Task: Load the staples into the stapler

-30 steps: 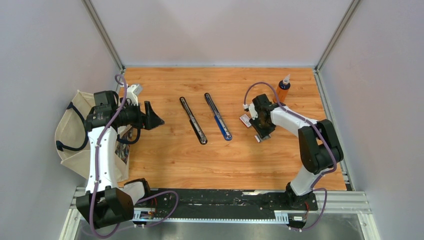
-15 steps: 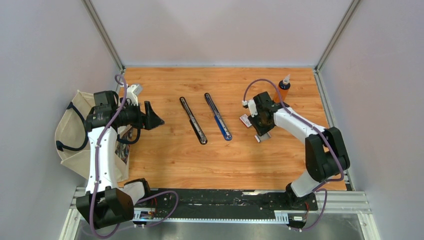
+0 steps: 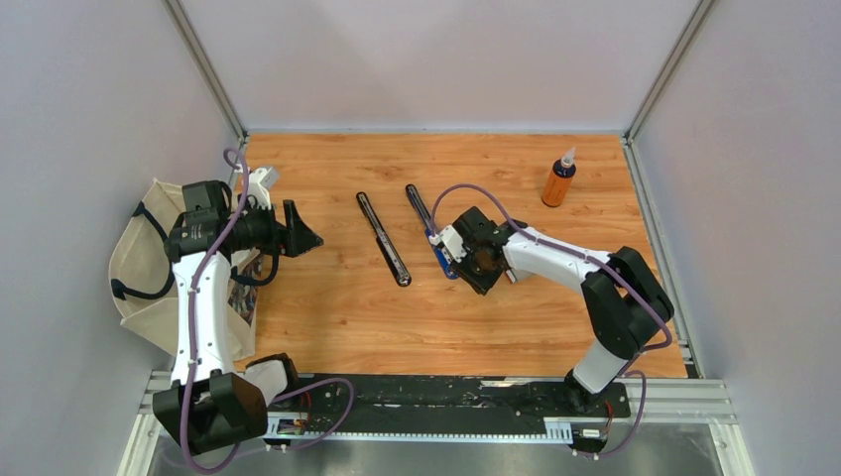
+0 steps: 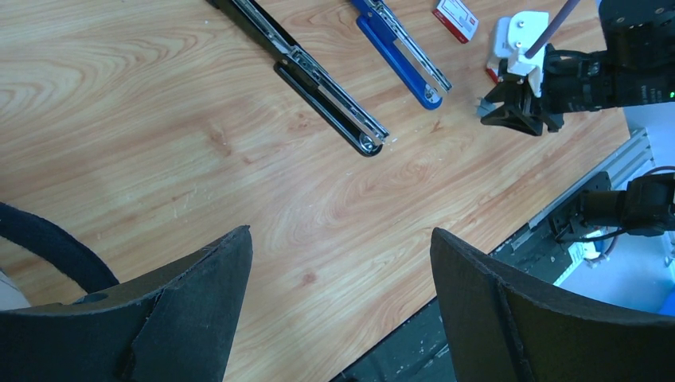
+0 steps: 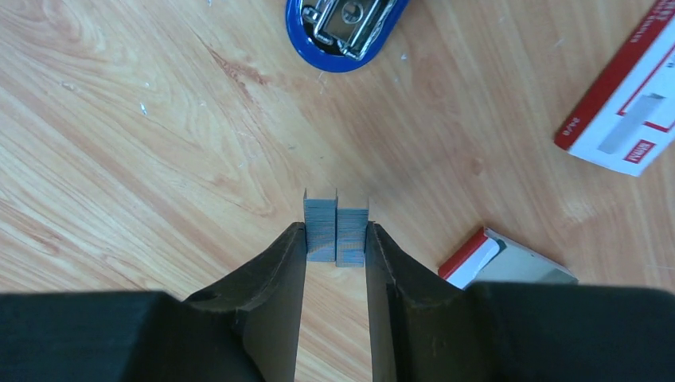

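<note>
I worked over a wooden table (image 3: 347, 327). From its centre, a black stapler (image 3: 383, 238) lay at ten o'clock, a blue stapler (image 3: 420, 208) at eleven, an orange bottle (image 3: 559, 180) at two, and the staple box (image 4: 456, 17) near the blue stapler.

right end effector (image 5: 336, 237), narrow grip

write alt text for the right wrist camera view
The right gripper is shut on a grey staple strip, holding it over a wooden table. The rounded end of a blue stapler shows at the top edge. A white and red staple box lies at the right edge, and a smaller red, white and grey box piece lies at the lower right.
</note>
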